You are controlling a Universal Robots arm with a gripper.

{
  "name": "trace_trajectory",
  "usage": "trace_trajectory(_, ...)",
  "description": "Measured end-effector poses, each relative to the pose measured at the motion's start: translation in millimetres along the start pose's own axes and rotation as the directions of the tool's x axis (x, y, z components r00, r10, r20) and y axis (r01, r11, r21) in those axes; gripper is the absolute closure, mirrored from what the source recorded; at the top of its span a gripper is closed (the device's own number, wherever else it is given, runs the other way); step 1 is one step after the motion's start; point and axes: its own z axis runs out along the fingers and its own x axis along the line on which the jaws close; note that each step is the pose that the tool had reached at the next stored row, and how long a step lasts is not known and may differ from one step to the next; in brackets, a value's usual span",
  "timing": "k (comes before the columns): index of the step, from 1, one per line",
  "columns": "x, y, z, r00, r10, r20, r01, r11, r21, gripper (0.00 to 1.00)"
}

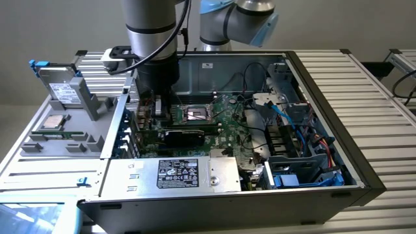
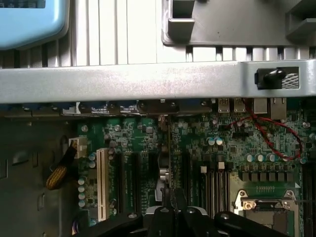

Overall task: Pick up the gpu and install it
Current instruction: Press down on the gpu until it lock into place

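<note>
The gpu [image 1: 188, 136] stands on edge on the green motherboard inside the open computer case, its black cooler block facing the front of the exterior view. My gripper [image 1: 159, 116] reaches down from the silver and black arm toward the card's end nearest the case's wall at the exterior view's left. From the wrist, the gpu [image 2: 169, 158] shows edge-on as a thin line among the expansion slots. The black fingers of the gripper [image 2: 170, 203] are shut on nothing. Whether the card sits fully in a slot is hidden.
A CPU socket [image 1: 195, 114] lies just behind the card. A silver power supply [image 1: 175, 175] fills the case's front, and blue cables [image 1: 286, 122] run at the exterior view's right. A grey tray [image 1: 39, 146] outside the case holds a drive [image 1: 65, 92]. Red wires [image 2: 271, 138] cross the board.
</note>
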Motion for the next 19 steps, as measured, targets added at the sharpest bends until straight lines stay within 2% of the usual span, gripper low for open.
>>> trace_trajectory(1,0.0,-3.3,-3.9,1.0000,0.000,-0.0003,0.000,1.0000,-0.0015,0.88)
trace_trajectory(2,-0.1,-6.2,-5.2,1.0000,0.000,-0.0002,0.000,1.0000,-0.0058,0.88)
trace_trajectory(4,-0.1,-11.9,-6.1,1.0000,-0.001,-0.0012,0.001,0.9998,-0.0185,0.88)
trace_trajectory(5,-0.3,-16.0,-6.2,1.0000,-0.001,-0.0016,0.001,0.9998,-0.0218,0.88)
trace_trajectory(9,-0.7,-31.8,-5.2,1.0000,-0.001,-0.0016,0.001,0.9997,-0.0249,0.88)
trace_trajectory(14,2.7,-32.5,3.2,1.0000,-0.001,-0.0004,0.001,0.9997,-0.0263,0.88)
trace_trajectory(17,2.6,-32.5,7.9,1.0000,-0.001,0.0051,0.001,0.9996,-0.0272,0.88)
trace_trajectory(19,2.5,-32.5,11.4,1.0000,-0.001,0.0058,0.001,0.9996,-0.0281,0.88)
